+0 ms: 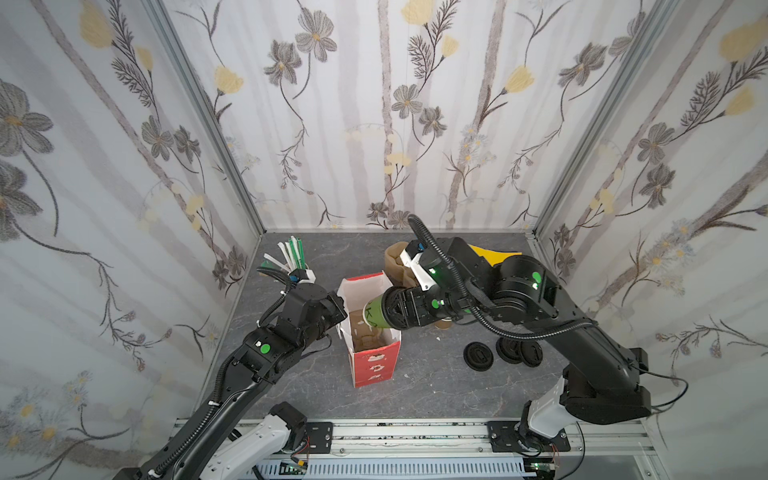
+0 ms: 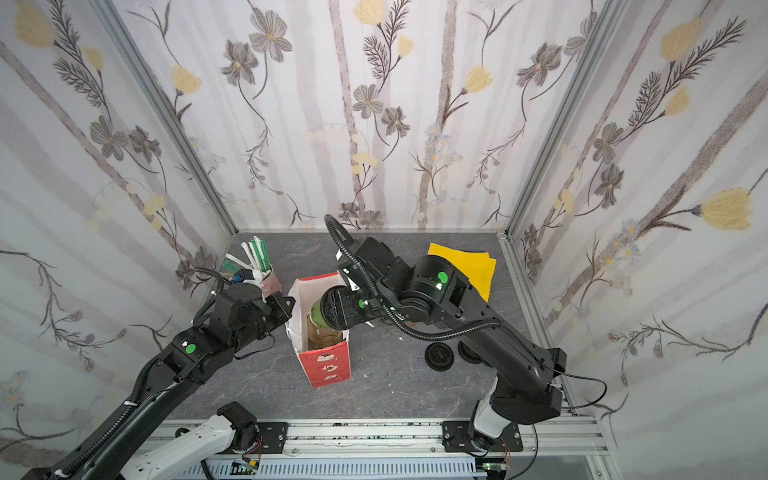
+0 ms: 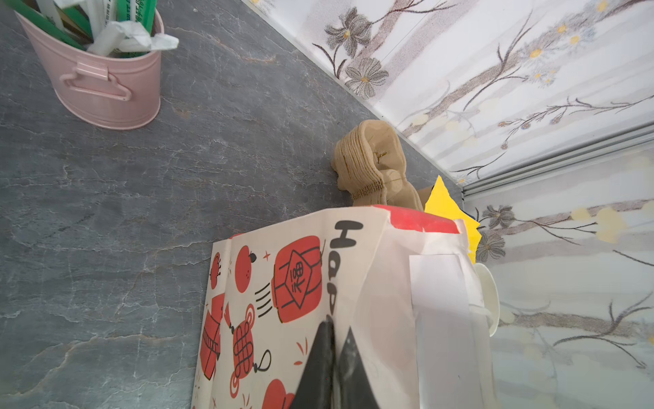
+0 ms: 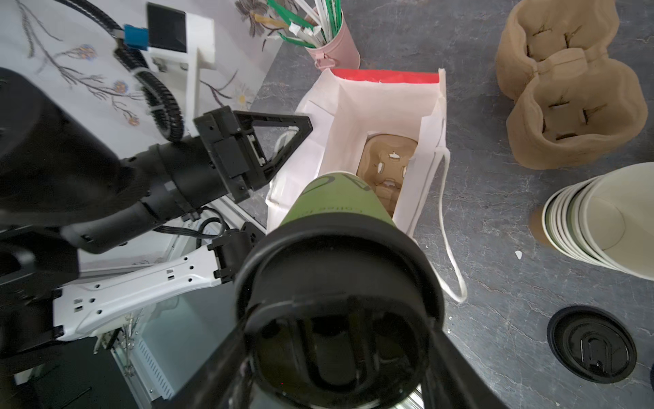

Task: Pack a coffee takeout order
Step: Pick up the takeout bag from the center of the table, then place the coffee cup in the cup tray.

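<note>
Bench [image 1: 436,386]: grey slate-look top, floral-papered walls around it.
Bag [image 1: 374,365]: red-and-white paper, upright, mouth open.
Left end effector [image 3: 332,354]: pinched shut on the bag's rim.
Right end effector [image 4: 339,322]: clamped round the cup's lidded end.
Cup [image 4: 336,202]: green-sided paper, tilted, base over the bag's mouth.
Napkin [image 2: 478,266]: yellow, flat, behind the bag.
Lid [image 4: 339,269]: round, black, seated on the cup.

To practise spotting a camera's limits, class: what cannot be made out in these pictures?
Stack of cups: cut by the right wrist view's edge; mostly under the right arm in both top views.
Loose lids: count unclear, the arm overlaps some in a top view.
Carrier in the bag: partly behind the held cup, right wrist view.
</note>
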Controlling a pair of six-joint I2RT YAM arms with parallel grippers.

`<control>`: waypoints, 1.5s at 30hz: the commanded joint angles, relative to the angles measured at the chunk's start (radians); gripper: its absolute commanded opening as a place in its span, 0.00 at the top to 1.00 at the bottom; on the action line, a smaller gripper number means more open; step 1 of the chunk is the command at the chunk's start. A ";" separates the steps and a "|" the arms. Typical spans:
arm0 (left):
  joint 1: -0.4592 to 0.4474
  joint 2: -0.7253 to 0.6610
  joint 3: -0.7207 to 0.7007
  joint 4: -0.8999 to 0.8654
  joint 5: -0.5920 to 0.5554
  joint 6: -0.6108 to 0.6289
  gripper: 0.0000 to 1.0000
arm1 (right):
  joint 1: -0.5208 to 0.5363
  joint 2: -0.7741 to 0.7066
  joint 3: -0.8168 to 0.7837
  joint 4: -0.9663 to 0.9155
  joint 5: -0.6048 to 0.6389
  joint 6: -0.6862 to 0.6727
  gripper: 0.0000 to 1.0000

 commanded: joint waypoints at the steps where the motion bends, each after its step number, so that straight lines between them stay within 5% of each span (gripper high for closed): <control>1: -0.005 -0.036 -0.021 0.067 -0.028 -0.074 1.00 | 0.012 0.042 0.015 -0.001 0.055 0.030 0.38; 14: -0.097 -0.103 -0.105 0.098 -0.065 -0.212 1.00 | 0.055 0.193 0.017 -0.055 0.037 0.117 0.39; 31: -0.366 -0.140 -0.188 0.171 -0.259 -0.394 1.00 | 0.071 0.142 -0.238 -0.055 0.013 0.218 0.40; 38: -0.388 -0.149 -0.199 0.178 -0.290 -0.403 1.00 | 0.079 0.132 -0.314 -0.055 -0.026 0.251 0.40; 45: -0.388 -0.178 -0.218 0.178 -0.306 -0.400 0.90 | 0.083 0.136 -0.359 -0.055 -0.070 0.282 0.44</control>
